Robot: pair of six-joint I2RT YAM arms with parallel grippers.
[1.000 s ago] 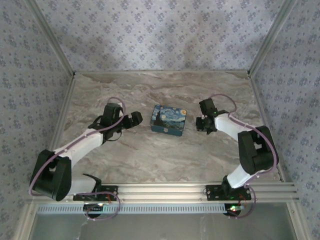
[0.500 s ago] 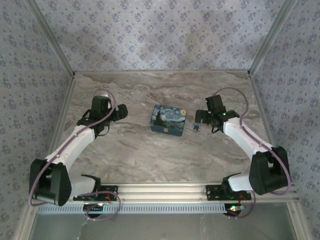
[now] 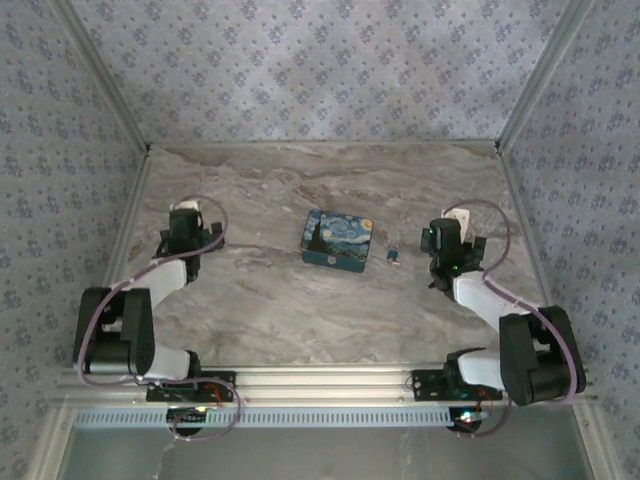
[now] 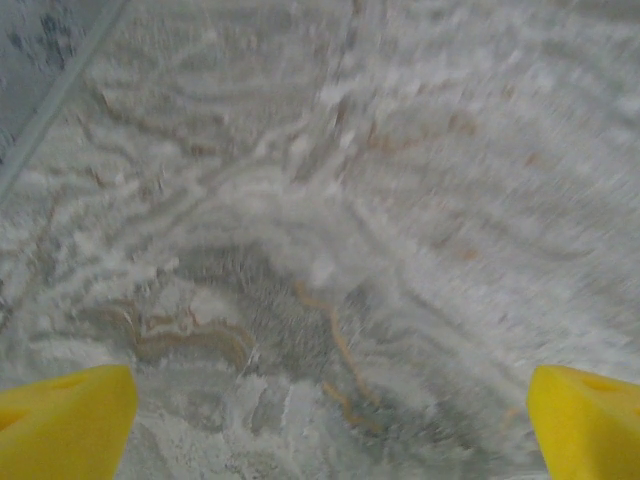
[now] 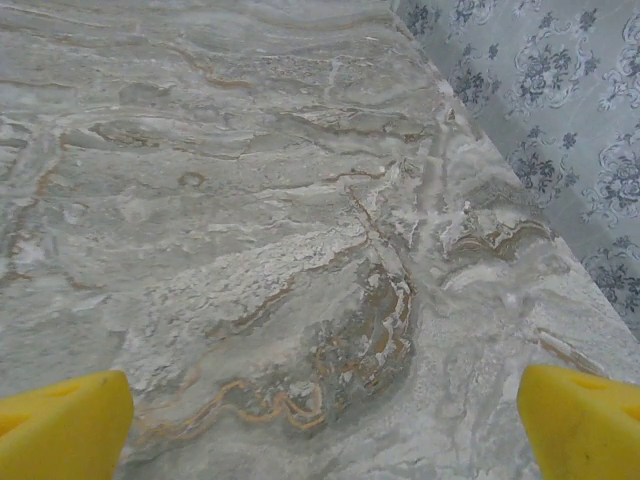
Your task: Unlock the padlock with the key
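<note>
Retreat marks the change: left tool and right tool, both spread empty, have swung toward the worktop's side edges. The small blue padlock, as I judge it, lies released mid-worktop just beside the tin, so handling looks finished.

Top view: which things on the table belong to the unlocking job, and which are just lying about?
Belongs to the job:
small blue item, just right of the painted tin; too small to tell padlock from key
left gripper, open and empty
right gripper, open and empty

Just lying about:
painted tin, closed
</note>
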